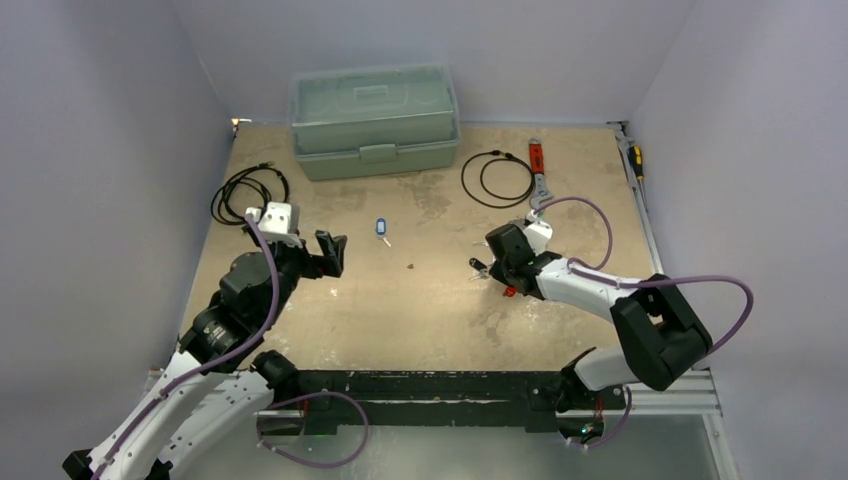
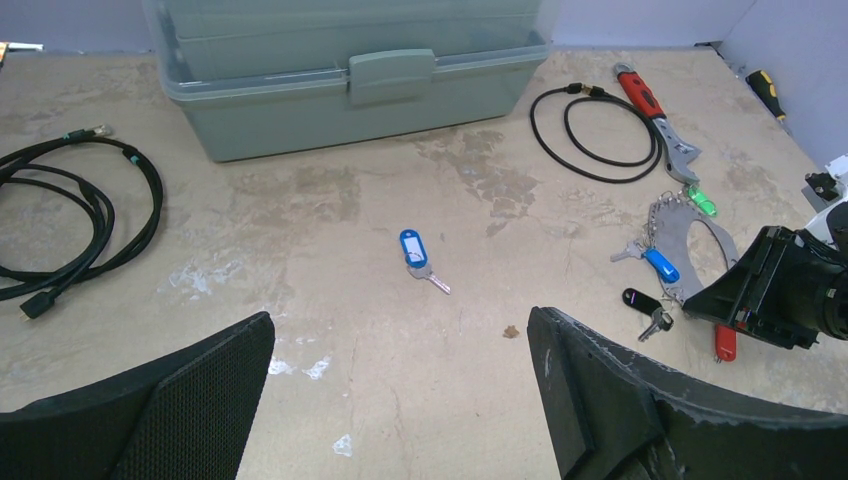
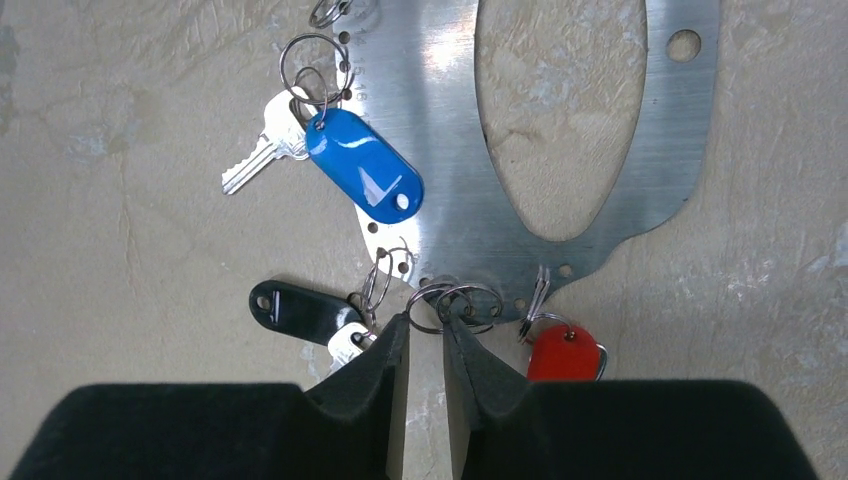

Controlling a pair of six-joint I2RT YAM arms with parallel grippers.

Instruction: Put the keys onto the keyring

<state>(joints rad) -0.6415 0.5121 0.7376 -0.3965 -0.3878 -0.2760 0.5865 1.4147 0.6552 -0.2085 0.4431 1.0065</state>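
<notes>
Only the right wrist view shows right fingers (image 3: 375, 385) nearly together at the keyring (image 3: 432, 130), grip unclear; left fingers (image 2: 625, 395) apart

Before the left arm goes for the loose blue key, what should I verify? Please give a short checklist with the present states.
1. The left gripper is open: ok.
2. The loose blue key lies apart from everything else: ok.
3. The keyring lies flat: ok.
4. The right gripper firmly holds the small ring at the keyring's edge: cannot tell; it is nearly closed there.
5. Every key hangs on the keyring: not ok.
</notes>
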